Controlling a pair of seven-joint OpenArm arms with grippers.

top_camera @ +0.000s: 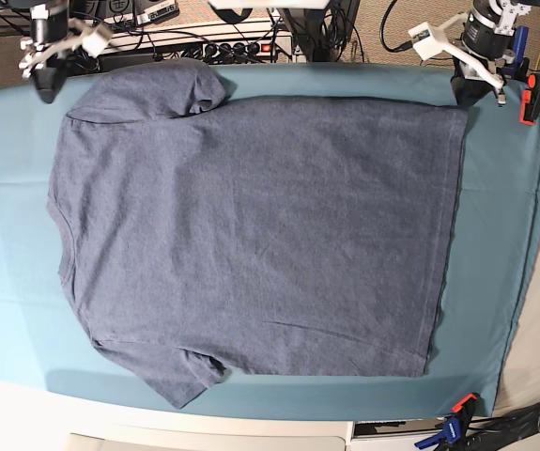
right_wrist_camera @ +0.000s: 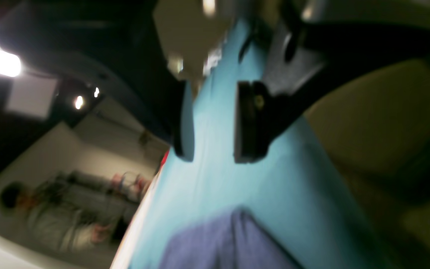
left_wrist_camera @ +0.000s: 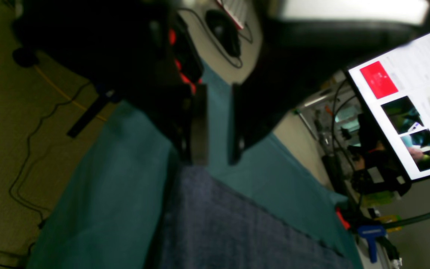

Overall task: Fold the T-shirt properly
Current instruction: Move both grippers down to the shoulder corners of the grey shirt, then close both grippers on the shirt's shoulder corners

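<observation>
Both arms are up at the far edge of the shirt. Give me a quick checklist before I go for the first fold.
1. T-shirt spread flat on the teal cloth: ok.
2. Left gripper jaws apart, nothing between them: ok.
3. Right gripper jaws apart, nothing held: ok.
4. Left gripper near the hem corner: ok.
5. Right gripper touching the shoulder corner: no.

The right claw [right_wrist_camera: 213, 153] hangs above the teal cloth [right_wrist_camera: 293, 201] on the counter, its two dark fingers [right_wrist_camera: 250, 123] apart with only cloth showing between them. Below the claw in this blurred view lies a rumpled edge of the slate-blue T-shirt [right_wrist_camera: 222, 243], clear of both fingers.
</observation>
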